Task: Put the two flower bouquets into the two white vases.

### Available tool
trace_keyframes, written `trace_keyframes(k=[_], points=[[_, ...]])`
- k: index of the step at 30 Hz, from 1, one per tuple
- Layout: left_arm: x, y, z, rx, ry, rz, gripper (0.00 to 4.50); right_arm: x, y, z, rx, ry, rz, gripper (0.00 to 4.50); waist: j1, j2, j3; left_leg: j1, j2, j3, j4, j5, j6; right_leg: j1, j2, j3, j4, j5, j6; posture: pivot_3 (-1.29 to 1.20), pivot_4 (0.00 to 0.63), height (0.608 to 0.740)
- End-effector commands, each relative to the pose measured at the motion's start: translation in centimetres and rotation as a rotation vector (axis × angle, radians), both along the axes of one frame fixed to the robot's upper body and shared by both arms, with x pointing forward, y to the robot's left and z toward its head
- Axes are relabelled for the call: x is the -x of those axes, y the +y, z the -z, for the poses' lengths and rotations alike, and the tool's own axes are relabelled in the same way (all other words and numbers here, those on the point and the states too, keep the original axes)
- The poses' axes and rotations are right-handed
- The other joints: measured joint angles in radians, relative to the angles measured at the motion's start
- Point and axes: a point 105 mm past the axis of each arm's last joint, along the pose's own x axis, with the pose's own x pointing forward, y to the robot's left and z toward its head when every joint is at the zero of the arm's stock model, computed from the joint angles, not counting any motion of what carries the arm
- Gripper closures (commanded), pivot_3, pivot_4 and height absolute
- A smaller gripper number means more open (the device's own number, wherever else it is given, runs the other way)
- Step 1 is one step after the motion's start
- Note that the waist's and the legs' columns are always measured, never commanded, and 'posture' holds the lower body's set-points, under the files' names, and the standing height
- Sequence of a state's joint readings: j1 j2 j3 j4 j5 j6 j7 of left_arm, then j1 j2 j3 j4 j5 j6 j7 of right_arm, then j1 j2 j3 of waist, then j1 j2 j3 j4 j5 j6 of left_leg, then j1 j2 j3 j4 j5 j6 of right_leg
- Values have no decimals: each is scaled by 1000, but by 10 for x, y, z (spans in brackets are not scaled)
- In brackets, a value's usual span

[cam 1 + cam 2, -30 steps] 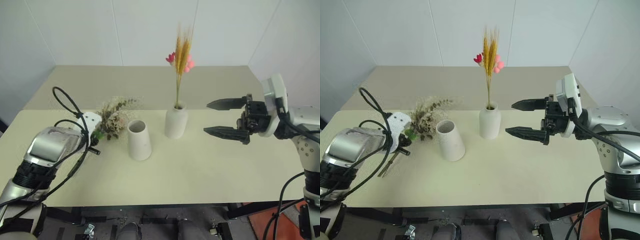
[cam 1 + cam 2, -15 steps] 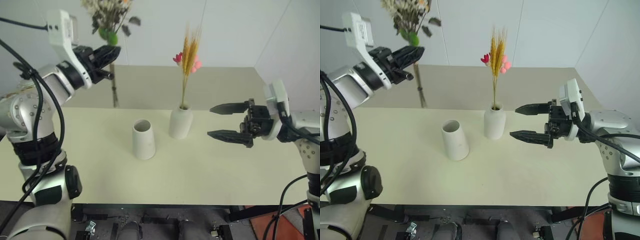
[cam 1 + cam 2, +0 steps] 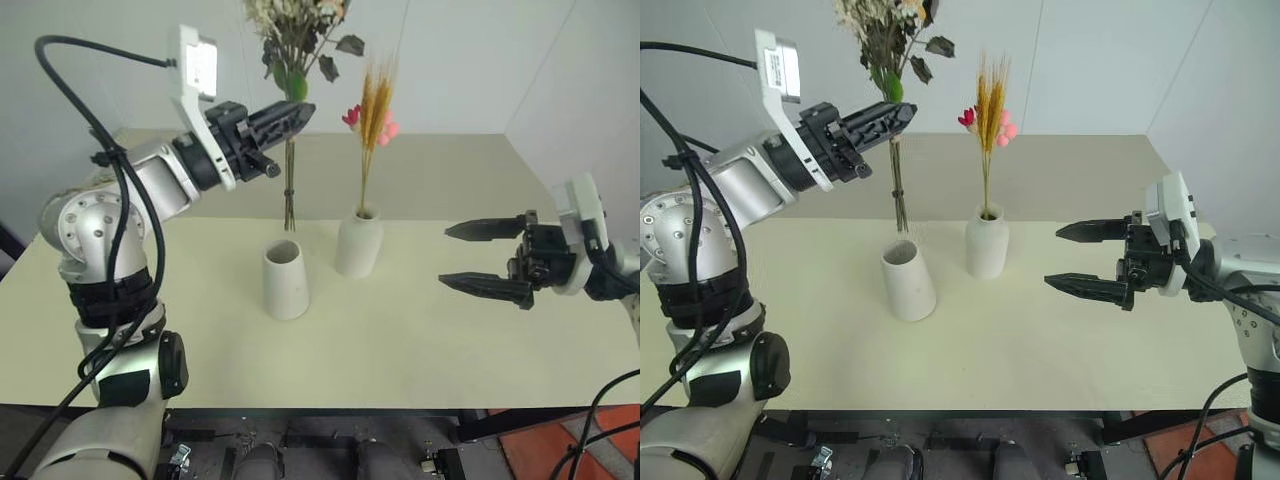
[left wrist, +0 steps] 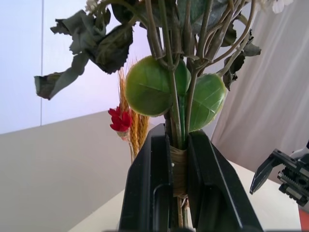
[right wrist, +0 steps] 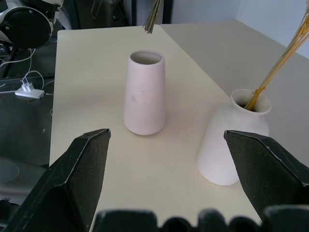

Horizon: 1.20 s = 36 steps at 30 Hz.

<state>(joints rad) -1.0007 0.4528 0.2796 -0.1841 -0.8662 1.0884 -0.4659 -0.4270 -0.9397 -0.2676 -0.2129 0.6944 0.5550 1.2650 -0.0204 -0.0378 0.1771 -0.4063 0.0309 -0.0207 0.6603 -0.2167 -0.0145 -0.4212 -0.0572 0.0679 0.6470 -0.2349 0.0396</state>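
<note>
Left eye view: left gripper jaws are clenching the bushy bunch by its stems, holding it upright above the cone vase on the table. Right gripper jaws are standing released, beside the bottle vase carrying the wheat bunch.

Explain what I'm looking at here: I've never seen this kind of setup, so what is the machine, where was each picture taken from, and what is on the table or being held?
This is a two-armed humanoid robot. Two pictures come from cameras in its head, looking down over a cream table; the other two come from cameras on its wrists.

On the table stand two white vases. The bottle-shaped vase already holds the slim wheat-like bunch with pink blossoms. The cone-shaped vase is empty.

The left gripper is shut on the stems of the bushy dried bouquet, holding it upright with the stem ends above the cone-shaped vase. The left wrist view shows that grip close up. The right gripper is open and holds nothing, off to the side.
</note>
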Motion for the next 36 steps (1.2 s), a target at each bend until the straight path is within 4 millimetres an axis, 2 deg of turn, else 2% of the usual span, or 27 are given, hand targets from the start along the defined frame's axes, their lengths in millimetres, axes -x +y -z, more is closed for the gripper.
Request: trace_keyframes(k=[1,4,7,10,12,15,18,20,23,27,32,36], points=[[6,1,3,-48,-69,-17,4378,9,0,-15,-7,-71,-5,0,-1,0,0,0,0,0,0,0,0,0,0,0,0,0,0,0,150,740],[2,2,18,-82,-78,-47,4378,11,-1,-14,-11,-69,3,0,2,0,0,0,0,0,0,0,0,0,0,0,0,0,0,0,150,740],[1,3,24,-89,-103,-62,4378,12,-1,-14,-13,-68,6,0,4,0,0,0,0,0,0,0,0,0,0,0,0,0,0,0,150,740],[1,3,42,-142,-86,-64,4378,12,-1,-14,-17,-68,12,0,4,0,0,0,0,0,0,0,0,0,0,0,-1,0,0,0,150,740],[6,7,50,-161,-63,-44,3654,13,-1,-14,-17,-68,15,0,3,0,0,0,0,0,0,0,0,0,0,0,-1,0,0,0,150,740],[16,22,56,-169,-43,-43,2824,14,-1,-13,-13,-67,23,0,-2,0,0,0,0,0,0,0,0,0,0,0,0,0,0,0,150,740],[31,48,64,-212,-23,-78,1795,14,-3,-11,-10,-59,35,0,-6,0,0,0,1,0,0,0,0,0,0,0,0,0,0,0,150,740],[44,67,76,-305,-35,-123,1173,14,-5,-10,-9,-55,44,0,-14,0,0,0,1,0,0,0,0,-1,0,0,0,0,0,0,150,740],[59,83,86,-379,-58,-158,114,14,-8,-10,-8,-50,50,0,-16,0,0,1,1,1,0,0,0,0,0,1,0,0,0,0,150,740],[80,108,91,-429,-63,-182,33,11,-12,-8,-5,-35,66,0,-11,0,0,2,1,2,0,0,0,1,0,0,-1,-1,-1,0,150,740],[99,121,88,-430,-88,-160,33,10,-15,-8,-1,-25,72,0,-7,0,0,1,2,2,0,0,0,1,0,0,-1,-1,-1,0,150,740],[106,132,89,-433,-87,-151,33,10,-19,-6,6,-12,86,0,-6,0,0,2,2,3,0,0,0,0,0,0,-1,-1,-1,0,150,740]])
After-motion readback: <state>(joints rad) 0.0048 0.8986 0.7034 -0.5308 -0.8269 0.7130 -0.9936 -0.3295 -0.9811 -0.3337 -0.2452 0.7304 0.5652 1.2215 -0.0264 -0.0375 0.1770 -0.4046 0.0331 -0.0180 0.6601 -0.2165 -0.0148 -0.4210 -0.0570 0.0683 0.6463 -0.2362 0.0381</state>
